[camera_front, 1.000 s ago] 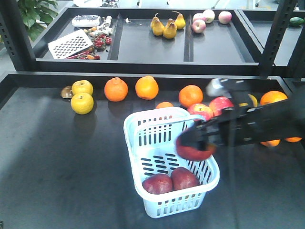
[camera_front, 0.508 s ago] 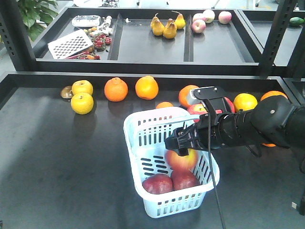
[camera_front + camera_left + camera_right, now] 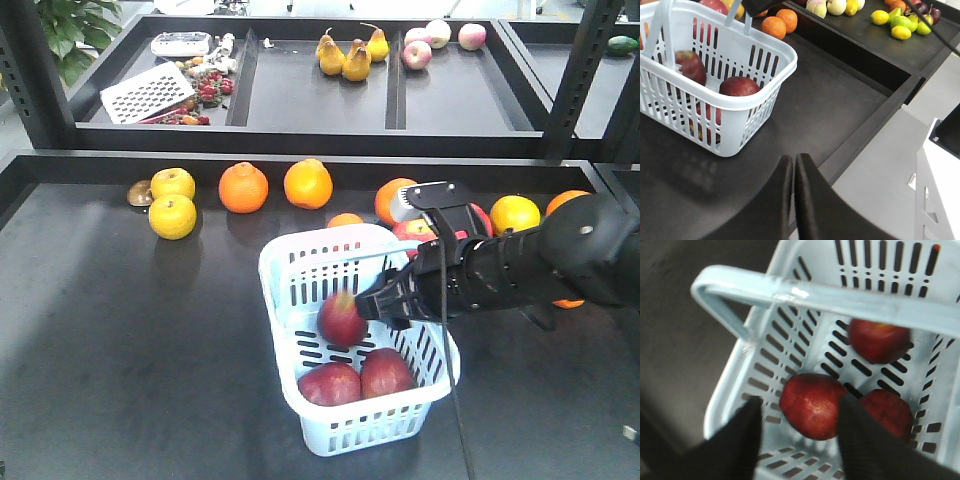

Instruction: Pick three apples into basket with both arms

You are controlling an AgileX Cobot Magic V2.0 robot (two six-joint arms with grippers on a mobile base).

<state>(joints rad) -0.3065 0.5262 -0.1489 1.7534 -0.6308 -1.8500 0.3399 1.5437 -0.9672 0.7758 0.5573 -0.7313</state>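
Dark counter [image 3: 130,350] carries my basket [image 3: 290,262], all three apples [image 3: 812,405] inside; my right tool [image 3: 800,432] gapes empty above, left tool [image 3: 793,170] pinched shut, and lifting could snag the handle [image 3: 805,292].

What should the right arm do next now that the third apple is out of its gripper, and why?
Probably lift the right gripper straight up and away from the basket. Its fingers are open and empty above the basket, and all three apples are inside, so nothing seems left to grasp. Rising first should clear the handle crossing the wrist view.
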